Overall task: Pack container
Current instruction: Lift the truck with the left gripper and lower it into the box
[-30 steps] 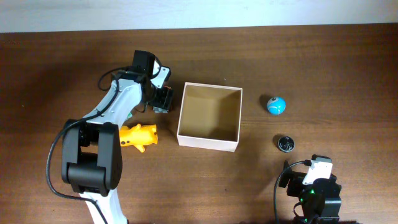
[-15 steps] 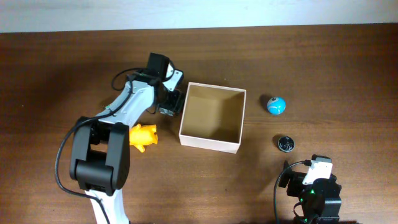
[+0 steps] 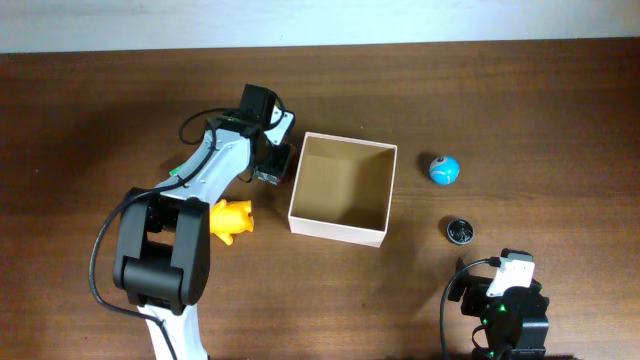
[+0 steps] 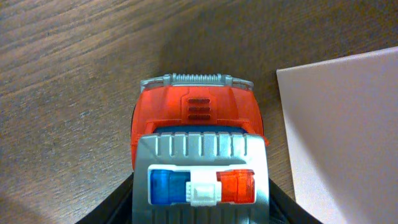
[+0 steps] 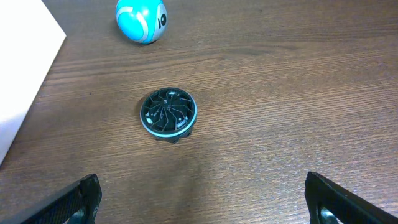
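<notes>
The container (image 3: 338,230) is a square open cardboard box with white walls and a tan inside, at the table's middle; nothing shows inside it. My left gripper (image 3: 272,162) is just left of the box's left wall. It is shut on a red toy car (image 4: 198,115) with a grey roof and a blue and red light bar, held low over the wood. The box's white wall (image 4: 348,124) is close on the car's right. My right gripper (image 5: 208,202) is open and empty at the front right, near a black round disc (image 5: 168,114).
A yellow toy animal (image 3: 232,218) lies left of the box, by the left arm. A blue ball (image 3: 445,169) lies right of the box, and it also shows in the right wrist view (image 5: 140,18). The disc (image 3: 460,230) lies in front of the ball.
My left gripper has moved right with the toy car, up to the box's left wall. The box has shifted slightly right. The right arm has not moved.
</notes>
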`<state>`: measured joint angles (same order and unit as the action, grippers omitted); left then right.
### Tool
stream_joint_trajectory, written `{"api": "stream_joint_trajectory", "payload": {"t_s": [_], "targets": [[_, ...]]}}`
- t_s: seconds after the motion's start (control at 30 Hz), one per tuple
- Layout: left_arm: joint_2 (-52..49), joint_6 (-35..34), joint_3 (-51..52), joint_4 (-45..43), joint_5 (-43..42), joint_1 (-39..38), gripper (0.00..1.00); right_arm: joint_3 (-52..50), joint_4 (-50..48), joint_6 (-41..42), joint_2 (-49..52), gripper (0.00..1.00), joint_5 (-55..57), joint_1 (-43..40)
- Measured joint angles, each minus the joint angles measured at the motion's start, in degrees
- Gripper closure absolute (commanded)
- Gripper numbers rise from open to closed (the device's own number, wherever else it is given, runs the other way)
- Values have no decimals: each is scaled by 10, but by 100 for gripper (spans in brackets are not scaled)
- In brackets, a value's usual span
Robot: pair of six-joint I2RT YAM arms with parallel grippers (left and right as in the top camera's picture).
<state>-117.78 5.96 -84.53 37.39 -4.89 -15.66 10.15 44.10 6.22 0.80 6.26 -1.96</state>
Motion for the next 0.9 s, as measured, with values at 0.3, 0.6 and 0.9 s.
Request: {"api": "stream_joint_trajectory", "payload": {"t_s": [0.3,0.6,0.9], "targets": [[-2,0,-93,106,26,1,64,0,0,0,0,1,0,0],[-1,-4,-276,249,45,-3,64,0,0,0,0,1,0,0],[40,-79,-329,308,19,-76,64,0,0,0,0,1,0,0]]}}
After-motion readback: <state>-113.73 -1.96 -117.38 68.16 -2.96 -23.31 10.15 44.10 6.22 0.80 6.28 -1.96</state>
